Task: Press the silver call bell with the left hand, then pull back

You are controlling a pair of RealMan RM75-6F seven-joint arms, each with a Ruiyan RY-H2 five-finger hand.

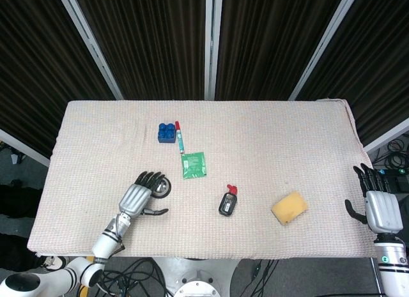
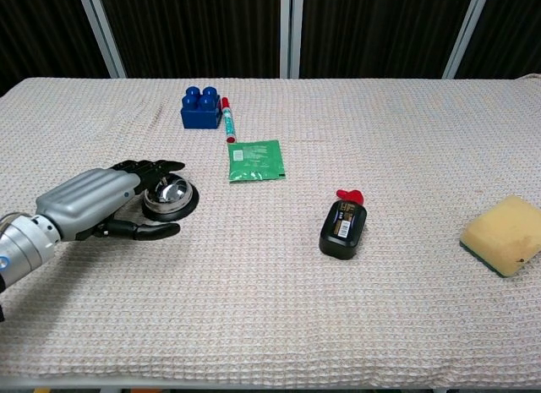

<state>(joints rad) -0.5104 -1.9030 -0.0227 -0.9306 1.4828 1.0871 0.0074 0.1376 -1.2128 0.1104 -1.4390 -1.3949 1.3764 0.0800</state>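
The silver call bell (image 2: 168,195) on its black base sits left of centre on the cloth, also visible in the head view as the bell (image 1: 162,188). My left hand (image 2: 93,202) lies just left of it and a little nearer the front edge, fingers spread, holding nothing; its fingertips (image 2: 156,166) reach over the bell's left rim. Seen from the head, the left hand (image 1: 137,196) partly covers the bell. My right hand (image 1: 377,204) hangs off the table's right edge, fingers apart and empty.
A blue toy brick (image 2: 201,107), a red-capped marker (image 2: 228,119) and a green packet (image 2: 254,160) lie behind the bell. A black bottle with a red cap (image 2: 343,225) lies mid-table. A yellow sponge (image 2: 504,234) rests at the right.
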